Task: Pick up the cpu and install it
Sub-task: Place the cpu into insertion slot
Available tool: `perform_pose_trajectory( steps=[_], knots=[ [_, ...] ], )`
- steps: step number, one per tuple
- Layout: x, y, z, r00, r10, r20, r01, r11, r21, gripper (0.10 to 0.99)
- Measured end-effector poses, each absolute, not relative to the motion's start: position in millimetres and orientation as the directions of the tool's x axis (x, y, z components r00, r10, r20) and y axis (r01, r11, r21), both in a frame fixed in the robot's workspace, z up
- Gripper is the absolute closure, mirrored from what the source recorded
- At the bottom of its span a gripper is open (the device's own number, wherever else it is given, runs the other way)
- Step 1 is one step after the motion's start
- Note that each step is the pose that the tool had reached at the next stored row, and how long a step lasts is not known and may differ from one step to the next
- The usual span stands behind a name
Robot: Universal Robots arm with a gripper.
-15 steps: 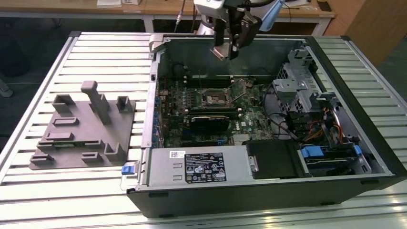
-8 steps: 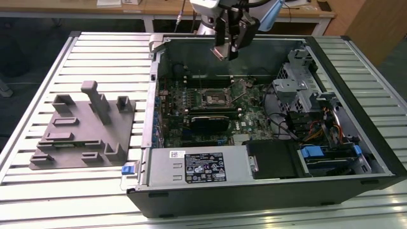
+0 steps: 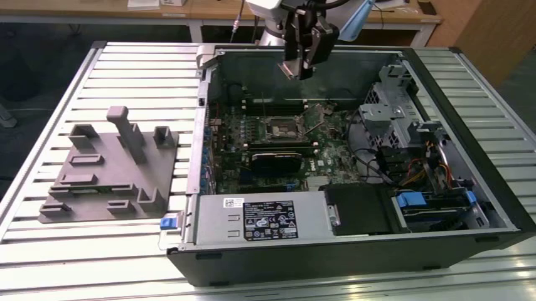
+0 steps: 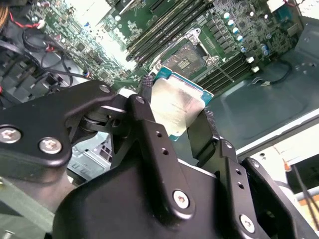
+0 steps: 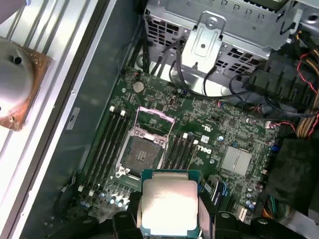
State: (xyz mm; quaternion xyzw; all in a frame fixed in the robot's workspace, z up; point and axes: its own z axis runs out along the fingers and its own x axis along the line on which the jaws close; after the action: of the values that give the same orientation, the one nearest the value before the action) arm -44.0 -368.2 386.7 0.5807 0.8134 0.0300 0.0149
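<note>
While the gripper (image 4: 175,105) clamps the cpu (image 5: 169,205), a label (image 3: 261,219) faces up.

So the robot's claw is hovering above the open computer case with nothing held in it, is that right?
Not quite. The gripper does hover above the open computer case, but it is not empty. The first wrist view shows the cpu clamped between its fingers, above the motherboard's open socket.

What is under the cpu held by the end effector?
The motherboard, with its open, empty socket and memory slots in view. The board area directly behind the cpu is hidden by it.
</note>
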Motion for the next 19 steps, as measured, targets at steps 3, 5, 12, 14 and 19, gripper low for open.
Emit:
perform_pose_trajectory(
  steps=[3, 5, 12, 14, 19],
  knots=[
    [-44.0, -368.0, 386.5, -0.293, 0.956, 0.011, 0.954, 0.292, 0.066, 0.545],
    [-44.0, -367.9, 386.4, -0.272, 0.962, 0.011, 0.960, 0.271, 0.066, 0.545],
    [-44.0, -367.3, 385.9, -0.198, 0.980, 0.011, 0.978, 0.197, 0.066, 0.545],
    [-44.0, -367.2, 385.8, -0.176, 0.984, 0.011, 0.982, 0.175, 0.066, 0.545],
    [-43.9, -366.7, 385.2, -0.114, 0.993, 0.011, 0.991, 0.113, 0.066, 0.545]
  ],
)
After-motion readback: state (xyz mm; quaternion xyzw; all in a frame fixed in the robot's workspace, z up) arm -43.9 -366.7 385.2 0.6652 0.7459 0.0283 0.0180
